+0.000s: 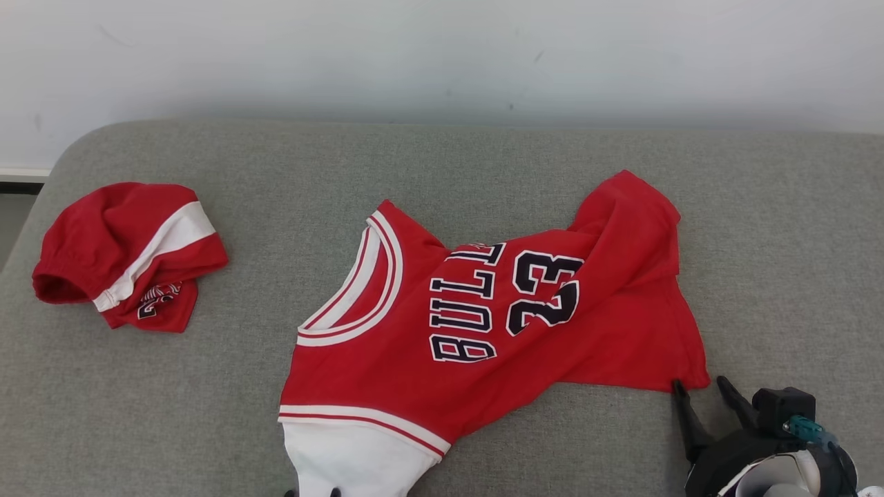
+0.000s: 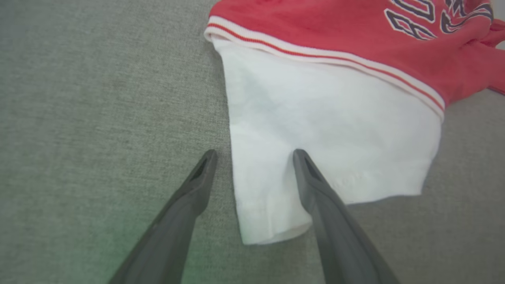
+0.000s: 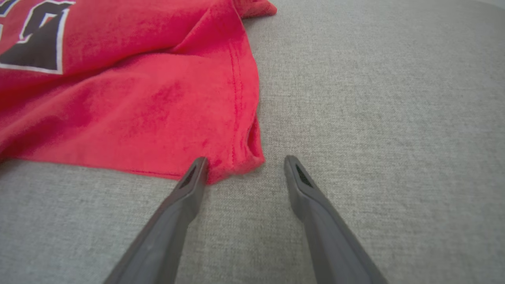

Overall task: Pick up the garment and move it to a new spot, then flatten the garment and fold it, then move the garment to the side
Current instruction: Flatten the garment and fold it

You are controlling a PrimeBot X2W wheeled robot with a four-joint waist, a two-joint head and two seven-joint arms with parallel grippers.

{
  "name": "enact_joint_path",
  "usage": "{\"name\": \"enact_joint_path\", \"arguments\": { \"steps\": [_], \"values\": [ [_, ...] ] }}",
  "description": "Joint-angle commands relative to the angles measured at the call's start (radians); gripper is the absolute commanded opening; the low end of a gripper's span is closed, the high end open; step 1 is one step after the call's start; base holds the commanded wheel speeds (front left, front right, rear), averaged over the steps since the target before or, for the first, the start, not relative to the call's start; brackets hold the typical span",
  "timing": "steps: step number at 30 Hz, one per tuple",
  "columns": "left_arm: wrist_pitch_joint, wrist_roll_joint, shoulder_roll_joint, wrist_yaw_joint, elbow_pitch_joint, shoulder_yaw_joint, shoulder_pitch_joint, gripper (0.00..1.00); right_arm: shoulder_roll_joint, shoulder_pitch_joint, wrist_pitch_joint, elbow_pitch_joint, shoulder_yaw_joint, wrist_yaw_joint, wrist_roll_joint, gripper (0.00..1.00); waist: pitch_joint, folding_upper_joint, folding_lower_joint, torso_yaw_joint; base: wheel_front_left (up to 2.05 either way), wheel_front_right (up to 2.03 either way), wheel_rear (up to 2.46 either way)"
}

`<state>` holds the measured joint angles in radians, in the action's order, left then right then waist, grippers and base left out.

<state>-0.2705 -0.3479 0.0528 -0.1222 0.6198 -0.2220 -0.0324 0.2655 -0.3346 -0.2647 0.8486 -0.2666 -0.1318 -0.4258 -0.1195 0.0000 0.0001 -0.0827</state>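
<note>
At head view's left, red bundle [image 1: 128, 252], jersey [image 1: 483, 324] central

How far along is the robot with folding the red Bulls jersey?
Done: the red Bulls jersey lies opened out on the grey fabric surface, wrinkled, not folded. In hand: open left gripper straddles the white sleeve edge; open right gripper brackets the red hem corner. Left: flattening, folding, moving aside.

Soft, even light makes everything bright. The red shirt [image 1: 483, 324] drops only a thin, pale shadow along its 6 o'clock edge. From the head, all looks sharp. Close up by the wrists, the dark fingers [image 2: 329, 221] go fuzzy low down, and a green tint sits at 7 o'clock by the left ones.
</note>
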Motion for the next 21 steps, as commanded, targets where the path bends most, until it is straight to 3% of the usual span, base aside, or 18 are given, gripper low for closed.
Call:
{"name": "enact_joint_path", "arguments": {
  "steps": [1, 2, 3, 11, 16, 21],
  "values": [
    [0.012, -0.01, -0.005, -0.005, 0.026, -0.021, -0.012, 0.76, -0.01, -0.002, 0.001, 0.012, -0.011, 0.002, -0.011, 0.39, 0.001, 0.0, -0.0001, 0.0, 0.0, 0.0, 0.0],
    [0.012, -0.023, -0.007, -0.007, 0.028, -0.033, -0.018, 0.36, -0.014, -0.005, 0.001, 0.016, -0.02, 0.002, -0.02, 0.06, 0.001, 0.0, -0.0001, 0.001, 0.0, 0.0, 0.0],
    [0.012, -0.042, -0.009, -0.009, 0.026, -0.044, -0.022, 0.0, -0.018, -0.008, 0.001, 0.017, -0.028, 0.002, -0.03, 0.0, 0.002, 0.0, -0.0001, 0.002, 0.0, 0.0, 0.0],
    [0.005, -0.174, -0.001, -0.007, -0.148, -0.049, -0.029, 0.0, 0.01, 0.017, 0.0, -0.143, -0.039, 0.002, -0.082, 0.0, 0.008, 0.0, -0.0001, 0.02, 0.0, 0.0, 0.0],
    [0.005, -0.189, -0.002, -0.007, -0.269, -0.021, -0.063, 0.0, 0.028, 0.025, 0.0, -0.252, -0.025, 0.002, -0.111, 0.0, 0.007, 0.0, -0.0001, 0.04, 0.0, 0.0, 0.0],
    [0.005, -0.211, 0.044, -0.007, -0.378, -0.016, -0.181, 0.0, 0.06, -0.035, 0.0, -0.351, -0.037, 0.002, -0.146, 0.0, -0.005, 0.0, -0.0001, 0.068, 0.0, 0.0, 0.0]
  ]
}}
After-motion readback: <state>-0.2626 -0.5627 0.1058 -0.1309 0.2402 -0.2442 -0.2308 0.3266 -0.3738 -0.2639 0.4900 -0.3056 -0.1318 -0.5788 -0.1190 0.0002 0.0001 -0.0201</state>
